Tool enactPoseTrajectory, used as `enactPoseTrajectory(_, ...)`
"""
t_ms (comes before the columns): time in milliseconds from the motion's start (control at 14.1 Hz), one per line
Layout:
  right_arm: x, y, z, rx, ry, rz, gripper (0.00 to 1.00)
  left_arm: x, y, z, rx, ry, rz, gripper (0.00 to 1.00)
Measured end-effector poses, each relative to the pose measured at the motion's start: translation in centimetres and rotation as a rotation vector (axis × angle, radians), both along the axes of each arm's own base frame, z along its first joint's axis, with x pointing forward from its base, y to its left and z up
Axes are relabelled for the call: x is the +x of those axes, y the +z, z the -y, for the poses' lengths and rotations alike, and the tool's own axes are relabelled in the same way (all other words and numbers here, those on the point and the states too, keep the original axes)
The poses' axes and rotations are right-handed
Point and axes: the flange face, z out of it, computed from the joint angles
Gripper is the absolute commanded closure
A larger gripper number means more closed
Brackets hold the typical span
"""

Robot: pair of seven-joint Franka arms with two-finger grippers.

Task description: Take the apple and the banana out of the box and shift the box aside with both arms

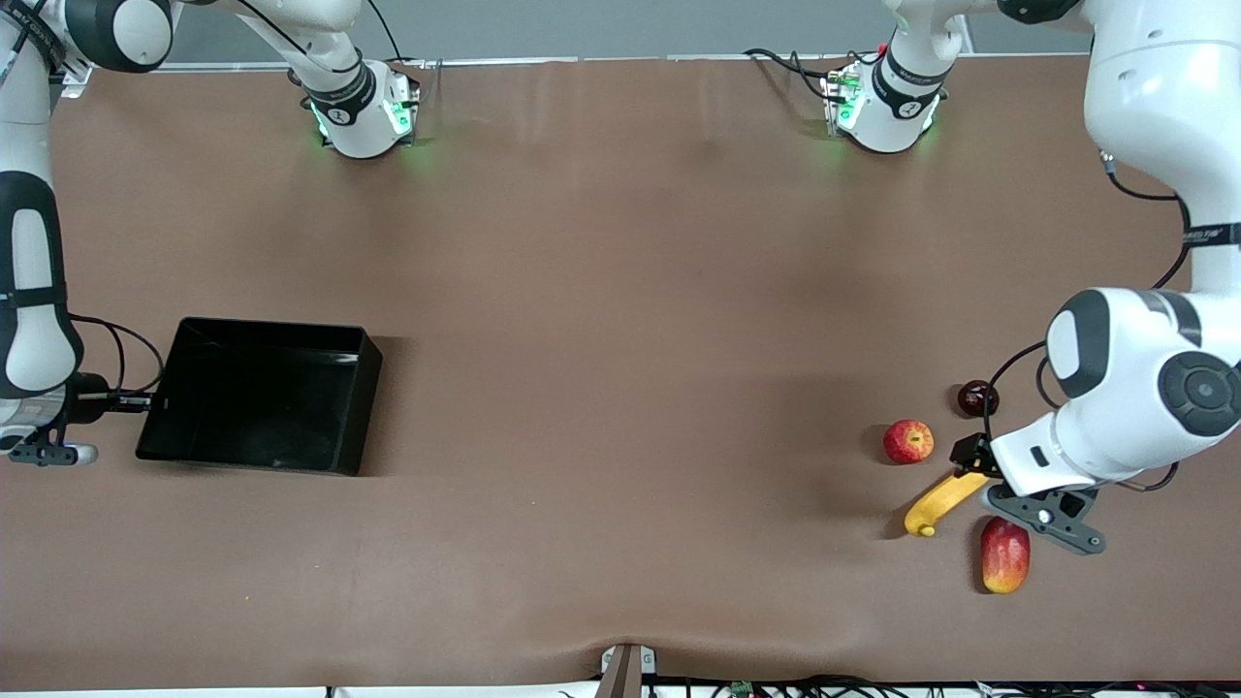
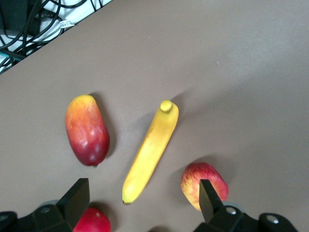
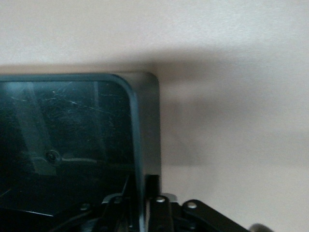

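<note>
The yellow banana lies toward the left arm's end of the table, with the streaked red apple a little farther from the front camera. My left gripper hangs open over the banana's end. In the left wrist view the banana points into the gap of that gripper, and the apple sits by one finger. The black box rests toward the right arm's end. My right gripper is opening around the box's end wall, one finger outside it and the other inside.
A plain dark red fruit lies farther from the front camera than the apple and shows by the other finger. An oblong red-and-yellow mango lies nearer the front camera, beside the banana. Brown cloth covers the table.
</note>
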Motion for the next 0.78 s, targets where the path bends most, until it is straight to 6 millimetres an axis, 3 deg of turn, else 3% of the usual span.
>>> enactPoseTrajectory(142, 0.2, 0.1, -0.3, 0.003, 0.005, 0.005, 0.00, -0.9, 2.2, 0.0, 0.003, 0.060, -0.029, 0.00)
enactPoseTrajectory(283, 1.4, 1.7, -0.6, -0.006, 0.016, 0.044, 0.00, -2.2, 4.8, 0.2, 0.008, 0.152, -0.066, 0.00)
enactPoseTrajectory(495, 5.2, 7.6, -2.4, -0.035, 0.061, 0.173, 0.00, -4.3, 9.0, 1.2, 0.014, 0.266, -0.086, 0.00)
enactPoseTrajectory(778, 9.4, 15.8, -6.9, -0.082, 0.140, 0.336, 0.00, -7.1, 12.9, 1.3, 0.024, 0.380, -0.079, 0.00)
